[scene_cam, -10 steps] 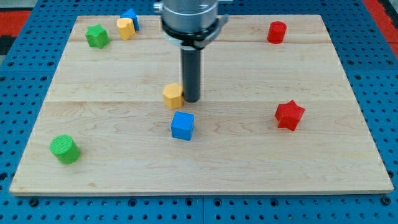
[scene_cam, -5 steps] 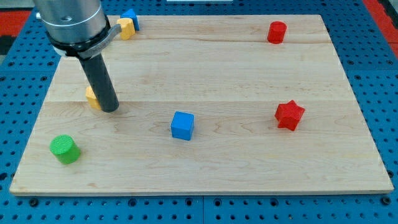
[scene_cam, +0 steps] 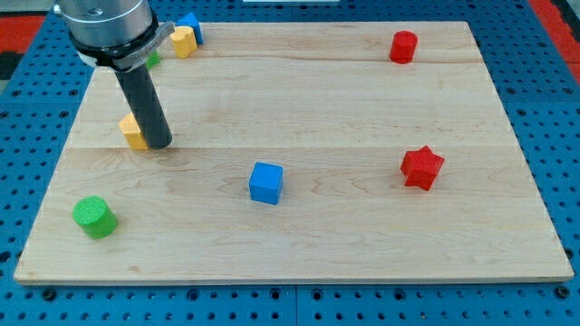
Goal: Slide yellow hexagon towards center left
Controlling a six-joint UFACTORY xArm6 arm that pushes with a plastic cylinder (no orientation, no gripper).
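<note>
The yellow hexagon (scene_cam: pixel 132 132) lies on the wooden board (scene_cam: pixel 362 226) at the centre left, partly hidden behind my rod. My tip (scene_cam: pixel 159 144) rests on the board just right of the hexagon and touches its right side. The rod rises up and to the left towards the arm's grey wrist at the view's top left.
A blue cube (scene_cam: pixel 266 182) sits near the middle. A green cylinder (scene_cam: pixel 94 217) is at the lower left. A red star (scene_cam: pixel 421 167) is at the right and a red cylinder (scene_cam: pixel 403 46) at the top right. A second yellow block (scene_cam: pixel 184 41), a blue block (scene_cam: pixel 191 24) and a mostly hidden green block (scene_cam: pixel 154 59) are at the top left.
My tip pushed the yellow hexagon from the middle of the board far to the left. In the last half second both have crept slightly upward.
</note>
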